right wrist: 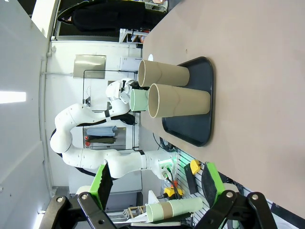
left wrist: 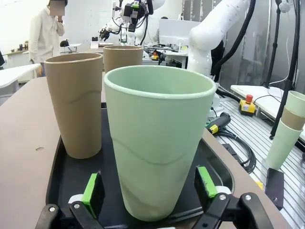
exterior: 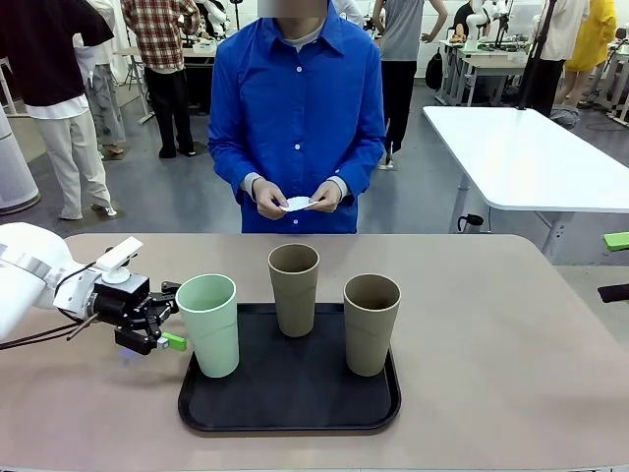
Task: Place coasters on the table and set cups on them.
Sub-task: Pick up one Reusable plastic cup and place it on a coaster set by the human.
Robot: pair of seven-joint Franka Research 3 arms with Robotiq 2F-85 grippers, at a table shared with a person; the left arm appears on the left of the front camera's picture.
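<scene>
The left gripper's (left wrist: 148, 186) fingers stand wide, with the mint green cup (left wrist: 159, 133) between them on the black tray (exterior: 285, 393). The right gripper (right wrist: 157, 179) gapes empty, with two tan cups (right wrist: 178, 100) well beyond its fingertips. Farther off, a person's hands (exterior: 270, 200) hold a coaster (exterior: 298, 205).

White left arm (exterior: 25, 285), black left gripper (exterior: 173, 315), green pads (exterior: 175, 341); person (exterior: 297, 147) wearing blue buttoned, collared, long-sleeved shirt (exterior: 246, 108).
</scene>
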